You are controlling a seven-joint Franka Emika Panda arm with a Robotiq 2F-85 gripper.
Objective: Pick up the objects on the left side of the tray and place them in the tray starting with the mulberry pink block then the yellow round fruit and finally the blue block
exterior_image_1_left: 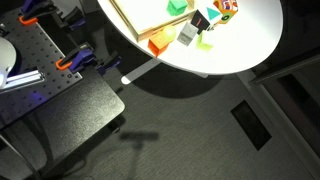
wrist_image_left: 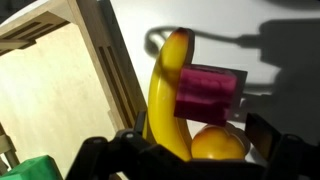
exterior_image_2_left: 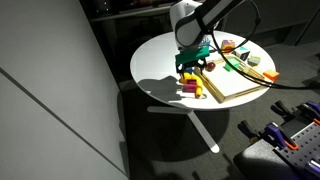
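In the wrist view, the mulberry pink block [wrist_image_left: 210,92] lies on the white table just outside the tray's wooden rim [wrist_image_left: 110,60]. The yellow round fruit [wrist_image_left: 218,146] lies right below the block, and a yellow banana [wrist_image_left: 163,90] lies between them and the rim. My gripper [wrist_image_left: 198,136] is open. Its dark fingers stand on either side of the yellow fruit, close above it. In an exterior view my gripper [exterior_image_2_left: 191,68] hangs over the table beside the tray [exterior_image_2_left: 240,90]. A blue block [exterior_image_1_left: 201,19] shows in an exterior view only.
A green block [wrist_image_left: 30,168] lies inside the tray near its rim. An orange block [exterior_image_1_left: 158,45], a grey block [exterior_image_1_left: 187,35] and a green block [exterior_image_1_left: 205,42] lie on the round white table [exterior_image_1_left: 250,40]. More toys lie at the tray's far side [exterior_image_2_left: 240,60].
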